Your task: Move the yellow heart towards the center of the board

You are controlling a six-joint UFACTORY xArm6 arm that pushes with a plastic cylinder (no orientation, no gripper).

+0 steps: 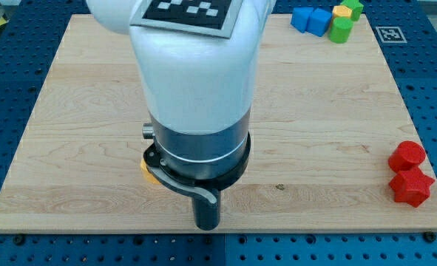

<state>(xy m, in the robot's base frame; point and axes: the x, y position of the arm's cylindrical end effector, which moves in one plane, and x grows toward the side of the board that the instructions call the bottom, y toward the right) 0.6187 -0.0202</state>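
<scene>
Only a small yellow sliver of a block (147,168) shows at the left edge of my arm's body, low on the wooden board (70,111); its shape is hidden, so I cannot tell if it is the yellow heart. My arm's white and dark body (196,111) covers the board's middle. The dark rod reaches down to my tip (206,225) near the board's bottom edge, right of and below the yellow sliver. Whether they touch is hidden.
At the view's top right stands a cluster: two blue blocks (310,20), a small yellow block (341,11) and green blocks (342,29). Two red blocks (409,174) sit at the board's right edge, low down. A fiducial tag (390,34) lies off the board's top right corner.
</scene>
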